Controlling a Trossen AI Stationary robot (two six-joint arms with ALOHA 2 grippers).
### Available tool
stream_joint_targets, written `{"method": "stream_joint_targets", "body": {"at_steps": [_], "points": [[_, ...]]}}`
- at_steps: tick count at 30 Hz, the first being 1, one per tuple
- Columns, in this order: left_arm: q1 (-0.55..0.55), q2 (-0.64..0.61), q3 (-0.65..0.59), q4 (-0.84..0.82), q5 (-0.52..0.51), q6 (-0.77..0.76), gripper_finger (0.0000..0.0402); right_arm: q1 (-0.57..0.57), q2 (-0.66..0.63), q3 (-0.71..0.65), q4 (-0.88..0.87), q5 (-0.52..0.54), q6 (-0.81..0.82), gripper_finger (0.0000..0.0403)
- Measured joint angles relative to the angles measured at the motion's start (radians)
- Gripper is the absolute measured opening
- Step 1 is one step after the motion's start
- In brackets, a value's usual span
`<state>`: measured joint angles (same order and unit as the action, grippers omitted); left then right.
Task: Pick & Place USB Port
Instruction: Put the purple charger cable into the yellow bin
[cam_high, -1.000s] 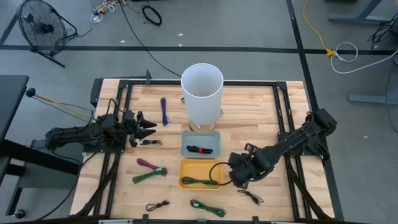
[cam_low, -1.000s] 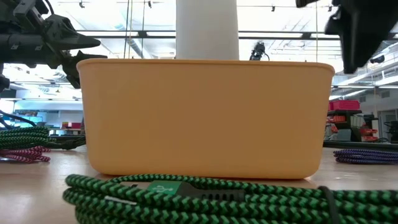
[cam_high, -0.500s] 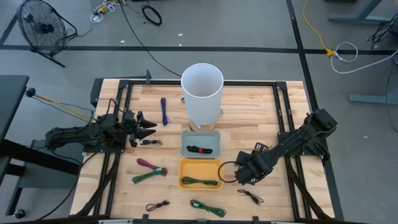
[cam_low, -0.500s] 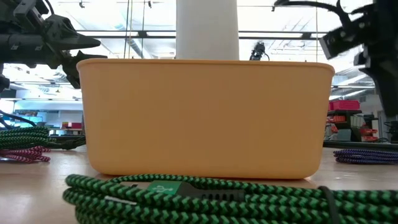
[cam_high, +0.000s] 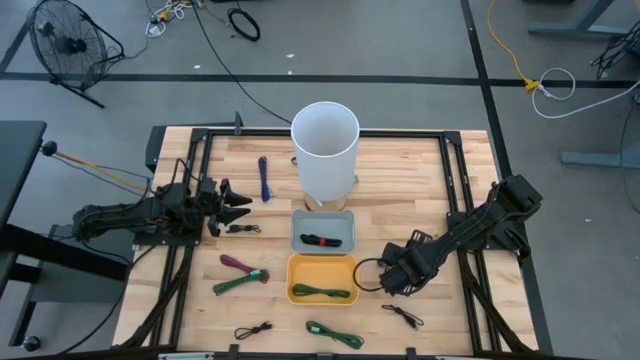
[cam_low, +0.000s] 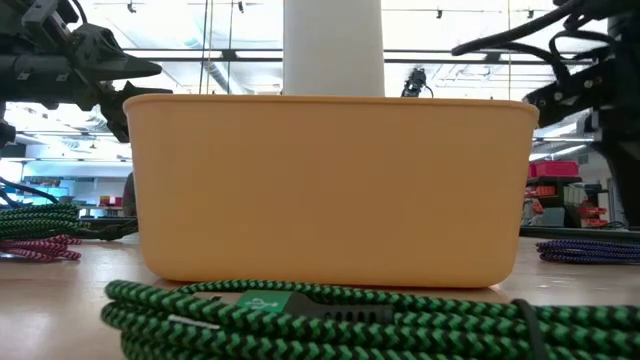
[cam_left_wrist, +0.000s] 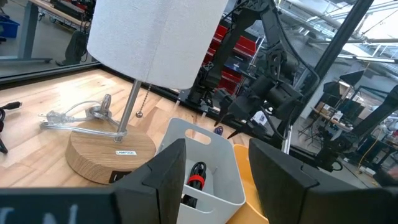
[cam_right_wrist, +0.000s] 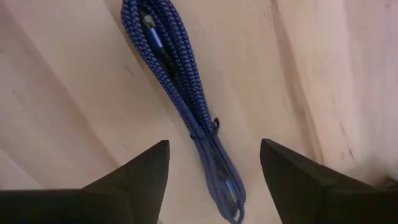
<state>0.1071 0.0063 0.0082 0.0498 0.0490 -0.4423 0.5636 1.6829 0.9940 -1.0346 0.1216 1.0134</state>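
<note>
Right gripper (cam_high: 393, 281) sits low toward right side of tabletop, just beside yellow bin (cam_high: 322, 279). My wrist cam shows fingers spread wide, nothing held, blue braided USB cable (cam_right_wrist: 184, 102) lying on wood between them. Left gripper (cam_high: 238, 207) parked near left edge, fingers apart.
</note>
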Motion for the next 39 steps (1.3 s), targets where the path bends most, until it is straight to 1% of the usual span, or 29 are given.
{"method": "stream_joint_targets", "body": {"at_steps": [4,17,19,21,23,25,26,27,31,33,35,37,39], "points": [[0.000,0.000,0.000,0.000,0.000,0.000,0.0181,-0.006,0.000,-0.039,0.077,0.000,-0.002,0.0257],[0.000,0.000,0.000,-0.001,0.000,0.000,0.0181,-0.026,-0.006,-0.148,0.195,0.002,0.000,0.0252],[0.000,0.000,0.000,-0.001,0.000,0.000,0.0181,-0.026,-0.005,-0.148,0.198,0.000,-0.001,0.0236],[0.000,0.000,0.000,-0.001,0.000,0.000,0.0181,-0.026,-0.004,-0.149,0.207,-0.012,-0.005,0.0199],[0.000,0.000,0.000,-0.001,0.000,0.000,0.0181,-0.026,-0.003,-0.149,0.212,-0.027,-0.009,0.0140],[0.000,0.000,0.000,-0.001,0.000,0.000,0.0181,-0.026,-0.002,-0.149,0.220,-0.038,-0.026,0.0061],[0.000,0.000,0.000,-0.002,0.000,0.000,0.0181,-0.026,-0.002,-0.149,0.223,-0.040,-0.046,0.0034],[0.000,0.000,0.000,-0.002,0.000,0.000,0.0181,-0.026,-0.002,-0.149,0.225,-0.042,-0.054,0.0023],[0.000,0.000,0.000,-0.002,0.000,0.000,0.0181,-0.026,-0.001,-0.133,0.197,-0.052,-0.067,0.0017],[0.000,0.000,0.000,-0.002,0.000,0.000,0.0181,-0.027,-0.002,-0.106,0.135,-0.065,-0.085,0.0010],[0.000,0.000,0.000,-0.002,0.000,-0.001,0.0181,-0.027,-0.010,-0.066,0.031,-0.070,-0.090,0.0010],[0.000,0.000,0.000,-0.002,0.000,-0.001,0.0181,-0.027,-0.033,0.005,-0.017,-0.059,-0.091,0.0010],[0.000,0.000,0.000,-0.002,0.000,-0.001,0.0181,-0.026,-0.050,0.069,-0.123,-0.052,-0.087,0.0010]]}}
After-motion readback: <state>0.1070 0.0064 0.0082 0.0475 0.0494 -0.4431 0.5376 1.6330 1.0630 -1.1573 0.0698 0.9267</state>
